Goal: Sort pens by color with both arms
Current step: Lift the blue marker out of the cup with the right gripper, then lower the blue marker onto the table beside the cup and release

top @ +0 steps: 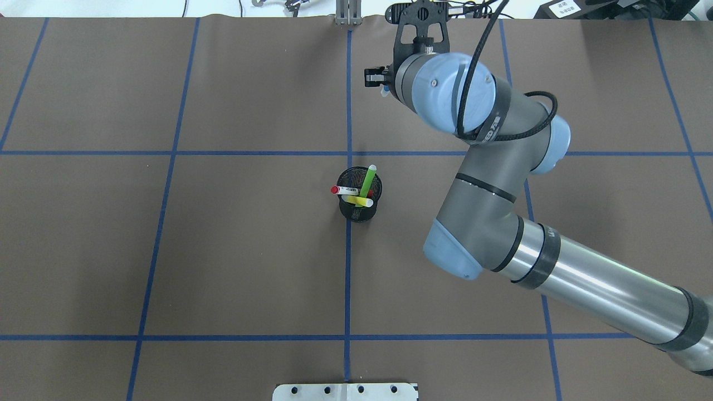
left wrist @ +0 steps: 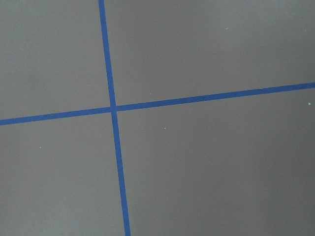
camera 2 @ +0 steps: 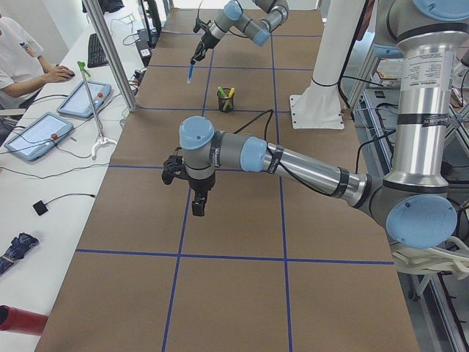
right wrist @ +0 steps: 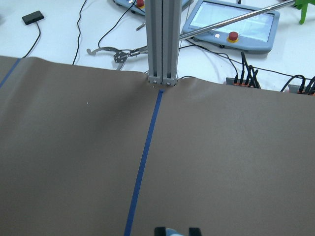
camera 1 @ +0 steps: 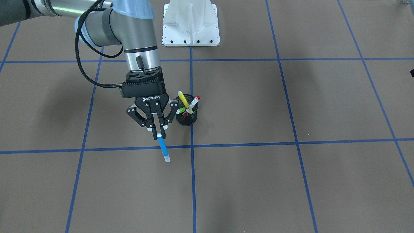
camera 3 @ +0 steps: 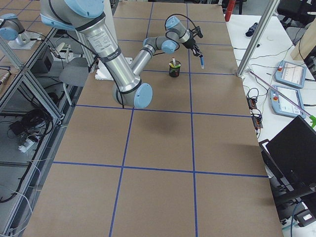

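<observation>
My right gripper (camera 1: 158, 134) is shut on the top end of the blue pen (camera 1: 163, 148), which hangs tilted above the table beside the black mesh cup (camera 1: 186, 119). The cup holds the yellow pen (camera 1: 183, 98), the white pen with the red cap (camera 1: 193, 104) and the green pen (camera 1: 181, 110). In the overhead view the cup (top: 361, 213) stands at the table's middle and my right arm hides the blue pen. My left gripper (camera 2: 198, 205) hangs over bare table far from the cup; I cannot tell whether it is open or shut.
The white mounting base (camera 1: 190, 22) stands behind the cup. An aluminium post (right wrist: 162, 39) rises at the table's far edge, with tablets (right wrist: 231, 19) and cables beyond it. An operator (camera 2: 22, 59) sits at the side desk. Blue tape lines grid the brown table.
</observation>
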You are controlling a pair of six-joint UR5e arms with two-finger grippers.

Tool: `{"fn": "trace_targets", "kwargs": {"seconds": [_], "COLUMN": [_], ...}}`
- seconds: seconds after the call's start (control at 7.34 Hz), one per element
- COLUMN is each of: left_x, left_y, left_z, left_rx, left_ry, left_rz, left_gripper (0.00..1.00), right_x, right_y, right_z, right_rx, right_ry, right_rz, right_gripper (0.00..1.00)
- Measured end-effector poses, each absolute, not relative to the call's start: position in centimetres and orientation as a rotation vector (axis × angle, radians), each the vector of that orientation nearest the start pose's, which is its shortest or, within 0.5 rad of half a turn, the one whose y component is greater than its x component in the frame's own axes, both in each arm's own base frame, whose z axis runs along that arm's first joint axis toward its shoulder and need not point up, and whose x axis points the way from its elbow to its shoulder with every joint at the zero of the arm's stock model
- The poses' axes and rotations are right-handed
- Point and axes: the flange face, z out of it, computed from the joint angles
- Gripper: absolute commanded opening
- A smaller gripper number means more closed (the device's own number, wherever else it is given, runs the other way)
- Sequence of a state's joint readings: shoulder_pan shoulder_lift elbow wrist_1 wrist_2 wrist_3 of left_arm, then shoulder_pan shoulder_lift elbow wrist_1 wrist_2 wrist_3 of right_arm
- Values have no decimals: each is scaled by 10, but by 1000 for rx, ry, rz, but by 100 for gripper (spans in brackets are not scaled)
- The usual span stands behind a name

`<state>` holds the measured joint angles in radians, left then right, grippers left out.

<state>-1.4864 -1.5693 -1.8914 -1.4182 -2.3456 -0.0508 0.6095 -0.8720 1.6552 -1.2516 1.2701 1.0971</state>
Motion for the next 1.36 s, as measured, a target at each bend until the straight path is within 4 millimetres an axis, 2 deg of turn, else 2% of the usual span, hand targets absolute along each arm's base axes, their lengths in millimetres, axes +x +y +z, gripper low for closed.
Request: {"fn": "trace_targets", "kwargs": {"seconds": [0.27,0.68,0.95,1.36], "left_x": [-23,-23,-23,-23], "left_y": [-486,-488,-488,-488], "left_z": [519,517,516,515], "left_rx": [107,113,115,118], "left_ry": [781,781,781,781], "left_rz": [97,99,100,102], "left_gripper": [100,100,100,100], "right_x": [-495,-522,-534,-535], "right_y": [-513,-511,-501,-489], "right_z": [202,267,288,308], "right_rx": [901,1003,1049,1089], "right_ry": [-785,-796,-782,-753], "right_rz": [430,547,573,606], "right_gripper": [0,0,0,0]}}
